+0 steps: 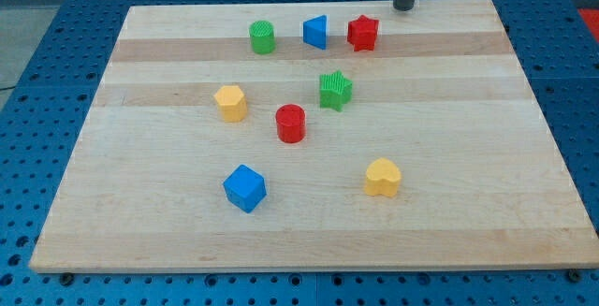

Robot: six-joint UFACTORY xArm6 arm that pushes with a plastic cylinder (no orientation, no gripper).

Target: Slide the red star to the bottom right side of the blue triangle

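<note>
The red star [362, 33] sits near the view's top, just to the right of the blue triangle [316, 32], with a small gap between them. My tip [404, 7] touches the board at its top edge, up and to the right of the red star, apart from it.
A green cylinder [263, 37] stands left of the blue triangle. A green star [335, 90], a red cylinder [291, 123] and a yellow hexagon [230, 103] lie mid-board. A blue cube [245, 188] and a yellow heart [382, 177] lie lower. The wooden board [487, 156] rests on a blue perforated table.
</note>
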